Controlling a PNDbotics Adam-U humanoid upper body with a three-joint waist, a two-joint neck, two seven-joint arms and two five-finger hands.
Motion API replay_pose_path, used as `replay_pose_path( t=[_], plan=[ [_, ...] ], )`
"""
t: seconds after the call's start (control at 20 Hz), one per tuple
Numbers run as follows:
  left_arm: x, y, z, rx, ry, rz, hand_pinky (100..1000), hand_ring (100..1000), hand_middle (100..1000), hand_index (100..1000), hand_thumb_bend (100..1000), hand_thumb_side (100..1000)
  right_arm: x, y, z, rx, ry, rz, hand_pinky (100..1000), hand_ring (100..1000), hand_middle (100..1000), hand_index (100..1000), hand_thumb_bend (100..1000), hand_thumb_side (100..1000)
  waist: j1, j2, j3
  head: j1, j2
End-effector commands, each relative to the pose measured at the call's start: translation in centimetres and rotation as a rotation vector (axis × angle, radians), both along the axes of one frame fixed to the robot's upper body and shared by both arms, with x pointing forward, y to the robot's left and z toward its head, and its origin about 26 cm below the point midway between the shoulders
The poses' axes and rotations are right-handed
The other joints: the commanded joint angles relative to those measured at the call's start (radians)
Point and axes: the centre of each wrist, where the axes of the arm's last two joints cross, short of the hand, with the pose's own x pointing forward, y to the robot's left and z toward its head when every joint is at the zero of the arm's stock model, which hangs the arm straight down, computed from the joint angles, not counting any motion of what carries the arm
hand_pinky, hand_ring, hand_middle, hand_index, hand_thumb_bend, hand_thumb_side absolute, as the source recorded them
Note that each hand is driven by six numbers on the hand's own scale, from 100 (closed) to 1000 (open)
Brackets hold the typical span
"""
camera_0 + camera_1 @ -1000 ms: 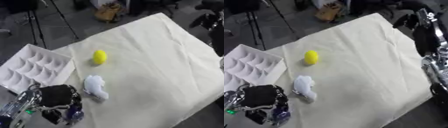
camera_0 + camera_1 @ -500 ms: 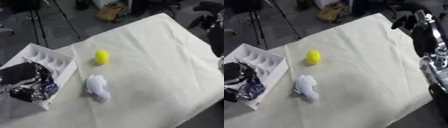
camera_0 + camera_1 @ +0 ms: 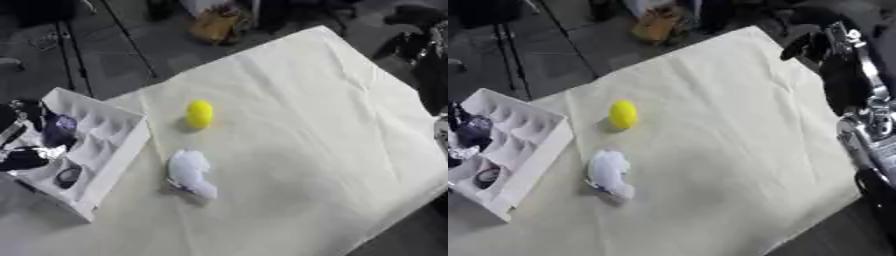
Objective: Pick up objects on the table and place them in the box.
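The white box (image 3: 114,142) with several compartments stands at the table's left edge. My left hand (image 3: 19,150) shows only partly at the far left, over the box. A dark purple thing (image 3: 59,131) is at the hand's fingers, over the box; I cannot tell whether the hand holds it. A dark round thing (image 3: 68,175) lies in a lower compartment. A yellow ball (image 3: 199,114) and a white crumpled thing (image 3: 191,172) lie on the cream cloth (image 3: 315,130). My right hand (image 3: 802,44) hangs at the upper right, away from them.
My right arm (image 3: 859,95) runs along the right edge of the cloth. Beyond the table are a tripod's legs (image 3: 122,35), a tan bag (image 3: 214,25) and grey floor. The cloth's near edge drops off at the lower right.
My left hand has swung from the lower left of the cloth up and left over the box, taking the dark thing with it.
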Motion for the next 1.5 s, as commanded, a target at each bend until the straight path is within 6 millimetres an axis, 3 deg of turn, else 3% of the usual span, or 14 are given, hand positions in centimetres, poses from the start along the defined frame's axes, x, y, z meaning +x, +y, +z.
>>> replay_pose_path(
  t=[0.05,0.15,0.3,0.35,0.6,0.65,0.7,0.75,0.9,1.15,1.25,1.35,1.4,1.5],
  plan=[
    [0.7,0.3,1.2,0.037,-0.042,0.034,786,771,841,859,440,653,-0.1,-0.1,1.0,-0.022,-0.029,0.002,537,499,702,798,100,820,-0.015,-0.038,-0.004,0.007,0.004],
    [1.0,0.2,1.3,0.048,-0.051,0.044,869,863,922,915,553,762,-0.1,-0.1,1.0,-0.022,-0.027,0.004,537,498,702,798,100,820,-0.015,-0.039,-0.007,0.009,0.005],
    [1.1,0.3,1.6,0.022,-0.096,0.075,919,916,970,945,584,858,-0.1,-0.1,0.9,-0.022,-0.025,0.004,536,498,702,798,100,820,-0.015,-0.04,-0.008,0.009,0.005],
    [1.0,0.4,1.6,-0.001,-0.116,0.09,965,947,997,964,544,921,-0.1,-0.1,0.9,-0.022,-0.024,0.003,536,498,702,798,100,816,-0.014,-0.04,-0.008,0.009,0.005],
    [1.0,0.9,1.6,-0.129,-0.21,0.178,1000,965,1000,979,499,957,0.0,-0.1,0.9,-0.022,-0.023,0.003,536,498,702,798,100,815,-0.014,-0.041,-0.007,0.008,0.006],
    [1.0,0.9,1.7,-0.168,-0.238,0.195,994,946,1000,978,426,966,0.0,-0.1,0.8,-0.021,-0.023,0.003,536,497,701,798,100,815,-0.015,-0.04,-0.007,0.008,0.006],
    [1.0,0.9,1.9,-0.266,-0.298,0.217,994,946,1000,978,426,966,0.0,-0.2,0.8,-0.02,-0.022,0.001,536,497,701,798,100,815,-0.016,-0.04,-0.004,0.007,0.006],
    [0.8,0.9,1.9,-0.352,-0.343,0.227,938,926,1000,975,339,1000,0.0,-0.2,0.8,-0.02,-0.023,0.001,536,497,701,798,100,815,-0.016,-0.039,-0.003,0.007,0.005],
    [0.0,-0.3,3.0,-0.775,-0.489,0.14,864,908,1000,967,295,1000,-0.1,-0.3,0.8,-0.02,-0.024,-0.006,535,496,701,798,100,815,-0.019,-0.036,0.004,0.0,0.006],
    [-3.9,-1.2,8.7,-1.198,-0.669,-0.14,835,888,980,949,376,1000,-0.2,-0.7,0.6,-0.017,-0.025,-0.023,535,496,701,798,100,815,-0.022,-0.032,0.018,-0.013,0.006],
    [-6.2,-1.5,10.8,-1.245,-0.73,-0.227,819,867,951,928,400,1000,-0.2,-0.8,0.6,-0.017,-0.027,-0.031,536,496,701,798,100,816,-0.022,-0.03,0.023,-0.016,0.004],
    [-8.0,-2.0,12.0,-1.255,-0.743,-0.301,729,762,851,846,395,1000,-0.3,-0.9,0.6,-0.016,-0.028,-0.035,535,496,701,798,100,816,-0.022,-0.029,0.027,-0.019,0.006],
    [-9.0,-2.3,12.3,-1.241,-0.732,-0.354,713,738,827,823,411,922,-0.3,-1.0,0.6,-0.016,-0.029,-0.038,535,496,701,798,100,816,-0.022,-0.028,0.031,-0.02,0.009],
    [-11.4,-2.7,12.2,-1.208,-0.688,-0.46,715,741,829,828,413,887,-0.3,-1.1,0.7,-0.017,-0.03,-0.043,536,496,701,798,100,816,-0.021,-0.027,0.042,-0.022,0.013]
  ],
)
